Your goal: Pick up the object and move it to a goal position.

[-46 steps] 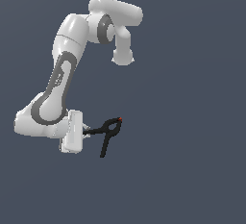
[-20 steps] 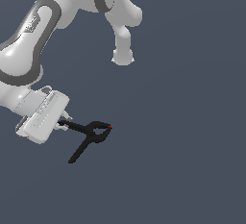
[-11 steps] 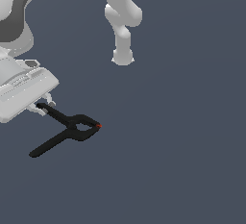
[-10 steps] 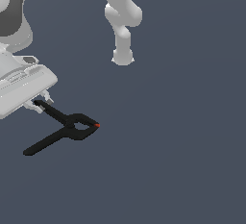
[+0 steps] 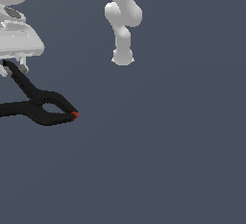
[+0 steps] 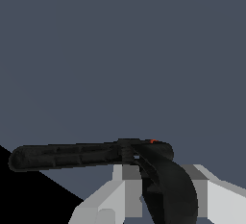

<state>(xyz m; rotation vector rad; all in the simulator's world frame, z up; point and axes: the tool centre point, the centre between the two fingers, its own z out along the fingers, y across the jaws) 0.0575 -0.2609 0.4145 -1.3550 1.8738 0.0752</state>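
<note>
Small black spring clamp with splayed thin handles and red-orange jaw tips (image 5: 45, 111), near the exterior view's left edge, hanging clear of the plain grey background. White two-fingered gripper (image 5: 13, 67) closed on the upper handle, apparently to carry it. Lower handle jutting off frame. Wrist view: clamp (image 6: 96, 153) lying across the gripper's white fingers (image 6: 126, 189). No goal marker visible.

the spring clamp (image 5: 45, 110) looks matt black plastic with red-orange tips; the hand (image 5: 14, 67) is smooth, glossy white.
</note>
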